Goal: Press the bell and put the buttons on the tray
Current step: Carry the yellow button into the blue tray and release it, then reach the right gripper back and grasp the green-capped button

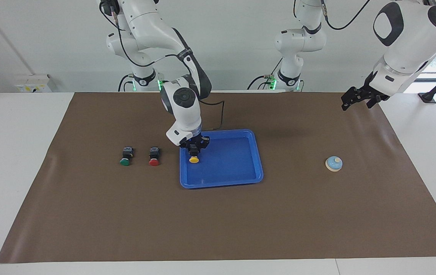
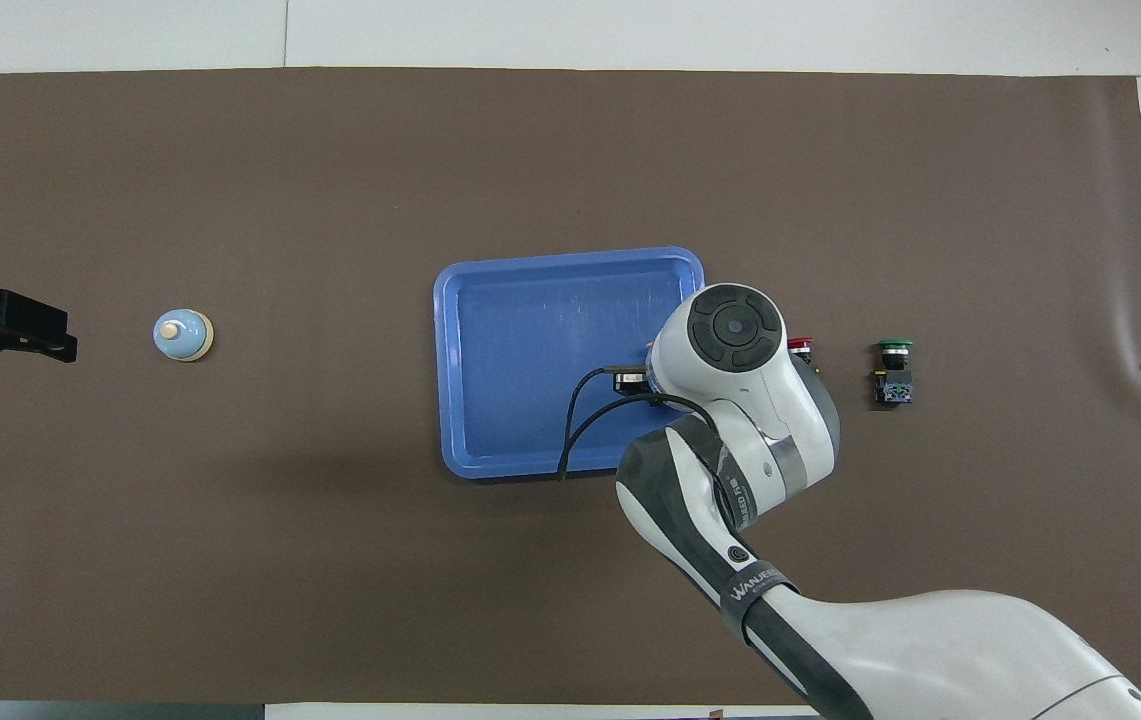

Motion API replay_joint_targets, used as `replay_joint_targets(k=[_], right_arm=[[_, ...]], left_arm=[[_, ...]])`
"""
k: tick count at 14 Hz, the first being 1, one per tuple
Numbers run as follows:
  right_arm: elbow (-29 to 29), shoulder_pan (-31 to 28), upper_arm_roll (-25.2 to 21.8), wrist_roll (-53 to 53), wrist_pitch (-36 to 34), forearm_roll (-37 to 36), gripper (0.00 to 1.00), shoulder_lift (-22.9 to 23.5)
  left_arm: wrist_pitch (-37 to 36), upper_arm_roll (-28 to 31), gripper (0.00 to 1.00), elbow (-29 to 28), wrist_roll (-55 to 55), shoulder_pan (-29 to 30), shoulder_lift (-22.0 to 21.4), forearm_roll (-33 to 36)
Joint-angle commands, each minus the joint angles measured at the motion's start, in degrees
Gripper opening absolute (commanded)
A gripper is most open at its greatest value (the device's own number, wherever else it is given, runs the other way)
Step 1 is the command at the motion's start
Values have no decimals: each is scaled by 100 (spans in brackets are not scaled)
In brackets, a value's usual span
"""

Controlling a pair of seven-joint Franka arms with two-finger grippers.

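The right gripper (image 1: 193, 152) hangs over the blue tray (image 1: 254, 160), its jaws closed tight on the yellow button (image 1: 193, 160). The left gripper (image 1: 360, 98) waits above the desk's edge, jaws spread wide and holding nothing. Two buttons, red (image 1: 154, 156) and green (image 1: 125, 156), sit beside the tray. One bell (image 1: 333, 163) stands toward the left arm's end.

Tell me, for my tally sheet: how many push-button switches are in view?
3. The yellow-capped button hangs in the right gripper over the blue plastic tray; the red-capped and green-capped buttons lie on the brown mat.
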Motion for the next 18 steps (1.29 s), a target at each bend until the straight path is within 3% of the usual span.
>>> replay_joint_targets(k=[1,2,6,11,15,18], right_arm=[[-116,8,2,114,101,95,72,-41],[-63,7,2,105,4,86,100,-41],[683,-220,-68,-183,-1224,77,100,-259],[667,-1625,-77,-1616,-1333,-2,100,-568],[141,-2426,-68,-2224,-1035,-11,100,-708],[-501,-2453,-77,-2171,-736,-11,100,-928]], left_arm=[[22,63,100,-100,31,-44,-122,-48],[22,63,100,-100,31,-44,-122,-48],[22,63,100,-100,31,-44,-122,-48],[22,63,100,-100,31,-44,-122,-48],[22,63,100,-100,31,-44,-122,-48],[22,63,100,-100,31,-44,-122,-48]])
